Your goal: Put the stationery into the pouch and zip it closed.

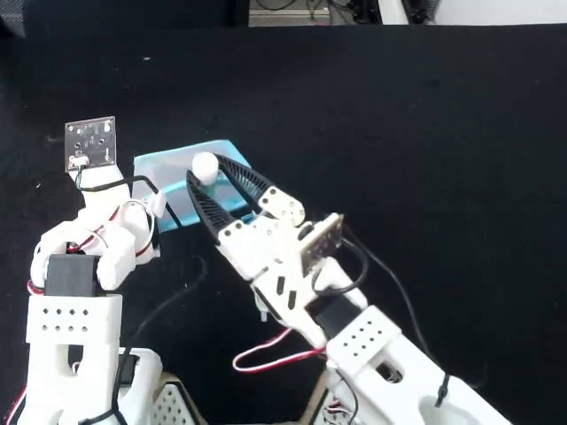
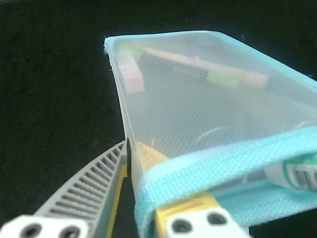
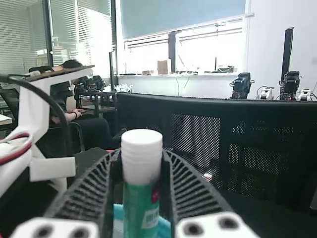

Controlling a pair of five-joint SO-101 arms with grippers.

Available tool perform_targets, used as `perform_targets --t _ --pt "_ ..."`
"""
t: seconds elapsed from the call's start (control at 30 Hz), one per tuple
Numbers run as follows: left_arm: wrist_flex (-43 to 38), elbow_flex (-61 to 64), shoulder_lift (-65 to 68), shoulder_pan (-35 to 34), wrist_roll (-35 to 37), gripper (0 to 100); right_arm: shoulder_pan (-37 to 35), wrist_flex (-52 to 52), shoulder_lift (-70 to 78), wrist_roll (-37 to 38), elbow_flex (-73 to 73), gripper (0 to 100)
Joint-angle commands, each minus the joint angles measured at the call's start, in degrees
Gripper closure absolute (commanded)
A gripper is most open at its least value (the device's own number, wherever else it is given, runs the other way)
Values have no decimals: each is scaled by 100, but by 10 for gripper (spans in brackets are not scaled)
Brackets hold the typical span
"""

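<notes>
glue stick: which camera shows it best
Right wrist view: the glue stick stands upright in the right gripper, white cap and green body up close. The high view gives just its white cap above the pouch; the left wrist view, apparently its ribbed end at the pouch mouth.

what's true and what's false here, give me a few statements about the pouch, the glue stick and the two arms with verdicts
1. The right arm's jaws are shut on a glue stick. True.
2. The glue stick lies flat on its side. False: it stands upright, white cap up, held above the pouch.
3. The pouch is empty. False: several items show through its mesh.
4. The left arm's jaws clamp the pouch's edge. True.
5. The pouch is red. False: it is clear mesh with light blue trim.
</notes>
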Motion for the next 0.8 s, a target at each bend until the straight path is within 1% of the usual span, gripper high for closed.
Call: perform_targets --t 0.0,0.1,0.2,0.4,0.57,0.7,0.77 --pt "26 -48 -35 -13 18 970 237 -141 286 18 -453 987" --pt "26 -57 -35 -13 18 970 229 -141 488 18 -831 987" --pt "26 -48 -35 -13 18 970 202 -132 655 9 -892 987" --pt "26 -48 -35 -13 18 970 202 -141 514 9 -154 987" --pt "26 -48 -35 -13 18 970 202 -141 -505 18 778 987" --pt "18 -48 -35 -13 18 970 220 -70 -1727 18 1112 987" --pt "18 -40 -35 -13 18 970 246 334 -2404 18 1112 987"
